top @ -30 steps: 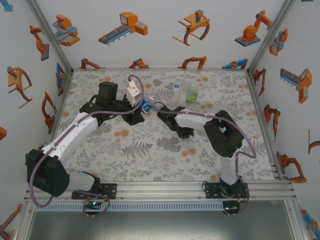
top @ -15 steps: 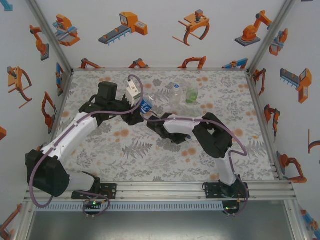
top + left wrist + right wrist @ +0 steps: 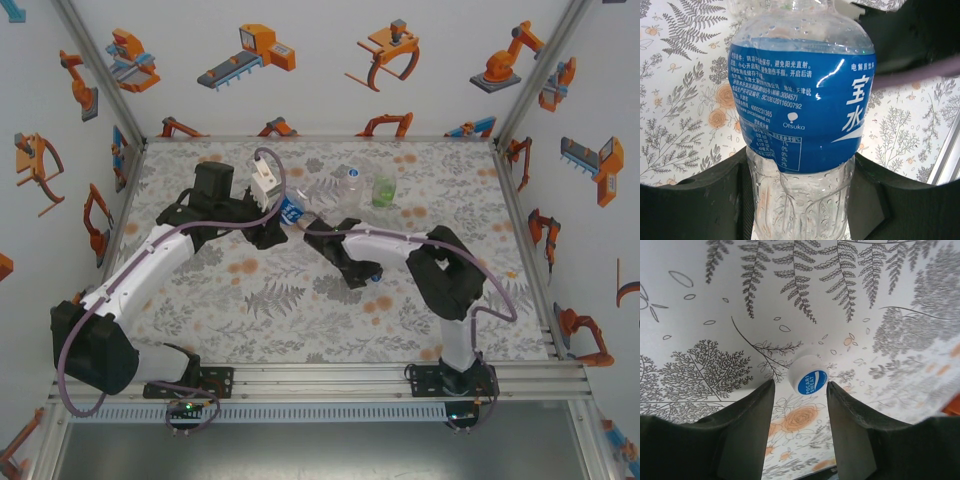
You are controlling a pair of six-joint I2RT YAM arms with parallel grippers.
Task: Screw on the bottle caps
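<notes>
White walls (image 3: pixel 320 100) printed with orange robot drawings close in a table under a grey fern-and-flower cloth (image 3: pixel 300 320). In the top view, the left gripper (image 3: pixel 284 217) sits just left of centre with the blue-label bottle (image 3: pixel 294 209) in it. Its fingers are too dark and small to separate there. The right gripper (image 3: pixel 309 231) lies just below and right of that bottle, its tips lost against the black wrist parts. The plain bottle (image 3: pixel 347 186) and the green bottle (image 3: pixel 384 190) stand side by side at upper centre, apart from both arms. The plain bottle is capped; the green one's top is too small to tell whether it is capped. In the left wrist view, the blue-label bottle (image 3: pixel 800 90) runs up the middle of the frame, its neck cut off by the top edge. The left gripper (image 3: pixel 801 157) is clamped on the ribbed clear body below the label, one black finger against each side. A dark blurred part of the right arm (image 3: pixel 910 40) covers the upper right corner. In the right wrist view, the right gripper (image 3: pixel 801 385) holds its fingers (image 3: pixel 747 425) about a cap's width apart. A white cap (image 3: pixel 808 375) with a blue logo facing the lens sits at their tips, close to the finger on the right. I cannot tell whether it is pinched or lying on the cloth.
</notes>
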